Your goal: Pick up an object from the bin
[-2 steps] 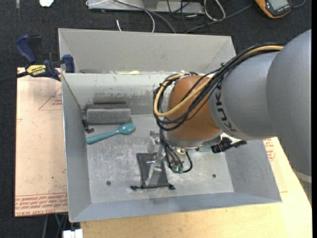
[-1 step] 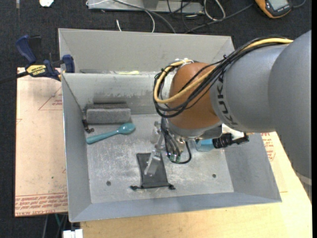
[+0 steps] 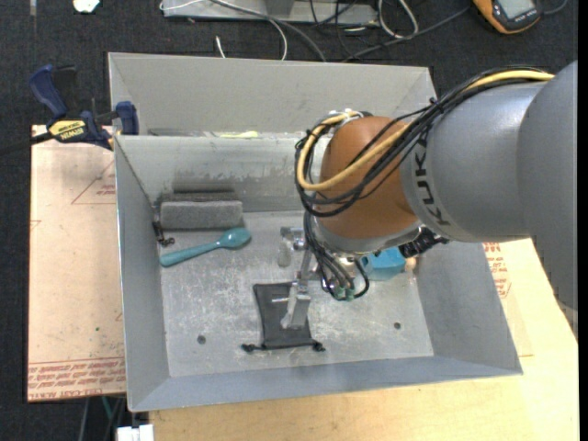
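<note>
Our jaws, open or closed we cannot tell, hang directly over the black pad [image 3: 271,324] lying front-to-back near the bin's [image 3: 184,329] front edge.

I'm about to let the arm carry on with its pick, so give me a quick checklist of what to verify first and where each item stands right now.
1. Gripper is above a thing: ok. It is over the dark flat piece near the front middle of the bin.
2. Dark flat piece actually gripped: cannot tell.
3. Neighbours out of the way: ok. The teal spoon and grey foam block lie apart, to the left.
4. Blue thing by the wrist: cannot tell. The arm partly hides it.
5. Room from the bin's walls: ok. The gripper is well inside.
</note>
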Controlling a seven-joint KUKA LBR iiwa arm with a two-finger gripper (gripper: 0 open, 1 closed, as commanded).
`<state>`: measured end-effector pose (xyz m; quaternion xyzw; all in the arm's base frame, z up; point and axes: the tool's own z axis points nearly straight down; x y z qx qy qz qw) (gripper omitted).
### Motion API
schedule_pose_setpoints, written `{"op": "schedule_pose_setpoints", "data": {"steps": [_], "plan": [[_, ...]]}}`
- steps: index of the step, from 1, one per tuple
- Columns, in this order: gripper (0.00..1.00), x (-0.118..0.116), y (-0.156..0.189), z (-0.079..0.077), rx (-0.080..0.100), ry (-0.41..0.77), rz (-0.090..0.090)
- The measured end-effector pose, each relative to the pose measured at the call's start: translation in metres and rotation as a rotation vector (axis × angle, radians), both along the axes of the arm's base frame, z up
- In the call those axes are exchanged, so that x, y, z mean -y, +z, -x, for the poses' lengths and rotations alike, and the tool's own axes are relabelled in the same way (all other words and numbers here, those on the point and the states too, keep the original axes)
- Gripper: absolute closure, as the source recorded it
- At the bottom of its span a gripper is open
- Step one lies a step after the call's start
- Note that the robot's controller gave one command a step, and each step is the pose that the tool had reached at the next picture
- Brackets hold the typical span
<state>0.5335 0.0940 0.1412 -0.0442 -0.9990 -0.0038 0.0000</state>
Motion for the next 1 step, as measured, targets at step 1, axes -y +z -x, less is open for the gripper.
{"op": "schedule_pose_setpoints", "data": {"steps": [1], "plan": [[0.00,0.0048,-0.0236,0.0314,0.004,0.122,-0.001]]}}
